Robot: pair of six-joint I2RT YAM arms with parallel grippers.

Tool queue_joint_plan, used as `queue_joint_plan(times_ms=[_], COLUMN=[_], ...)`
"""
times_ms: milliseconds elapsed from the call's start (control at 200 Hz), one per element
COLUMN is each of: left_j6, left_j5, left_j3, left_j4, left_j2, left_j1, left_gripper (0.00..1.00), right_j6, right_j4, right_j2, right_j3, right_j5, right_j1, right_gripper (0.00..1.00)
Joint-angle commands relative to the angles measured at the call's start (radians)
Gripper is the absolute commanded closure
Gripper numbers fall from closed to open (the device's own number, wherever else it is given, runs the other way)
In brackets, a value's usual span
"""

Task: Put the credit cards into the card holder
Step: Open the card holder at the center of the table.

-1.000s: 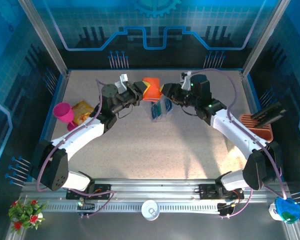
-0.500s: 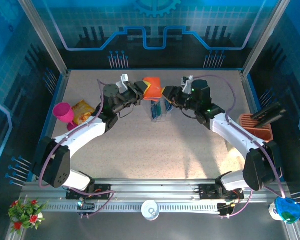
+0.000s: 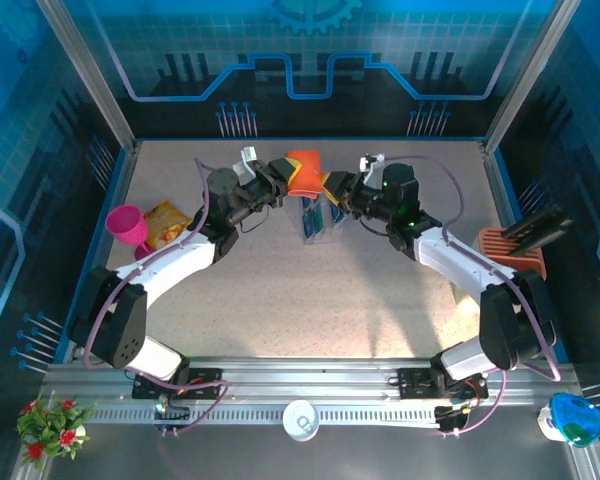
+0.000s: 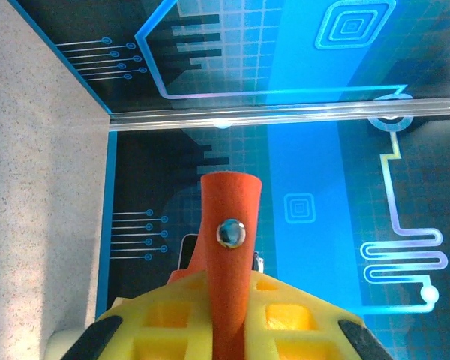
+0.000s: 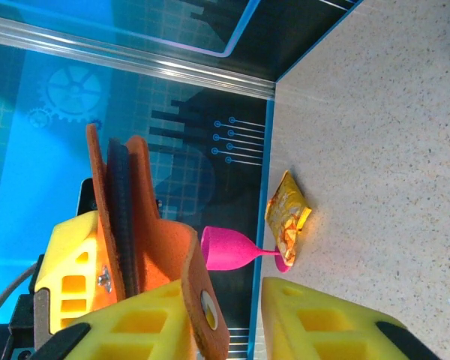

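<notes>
The card holder (image 3: 300,172), an orange wallet, hangs above the back of the table with my left gripper (image 3: 278,180) shut on it. In the left wrist view its snap tab (image 4: 230,247) stands up between my yellow fingers (image 4: 165,322). My right gripper (image 3: 333,186) is at the wallet's right side. In the right wrist view the wallet's flap (image 5: 202,300) lies against one finger (image 5: 127,326), with a gap to the other finger (image 5: 322,322); the jaws are apart. Blue and teal credit cards (image 3: 320,212) stand in a clear rack just below the wallet.
A pink goblet (image 3: 126,224) and a yellow snack bag (image 3: 166,222) sit at the left; both also appear in the right wrist view as goblet (image 5: 232,249) and bag (image 5: 287,217). An orange slotted box (image 3: 515,252) stands at the right edge. A white cup (image 3: 300,418) sits on the near rail.
My right gripper has stayed beside the wallet, and its jaws have narrowed around the flap. The left gripper has kept hold of the wallet and barely moved.
</notes>
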Motion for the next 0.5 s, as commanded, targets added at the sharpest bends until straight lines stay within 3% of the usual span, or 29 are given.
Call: queue_joint_plan(times_ms=[0, 495], left_j6=[-0.031, -0.04], left_j5=[-0.008, -0.029], left_j3=[0.031, 0.029], left_j4=[0.088, 0.109], left_j2=[0.014, 0.015], left_j1=[-0.001, -0.001], left_gripper=[1.0, 1.0], right_j6=[0.028, 0.125], right_j4=[0.079, 0.222], right_j2=[0.008, 0.026], right_j3=[-0.012, -0.075], right_j5=[-0.05, -0.052], right_j1=[-0.003, -0.024], right_gripper=[0.71, 0.72])
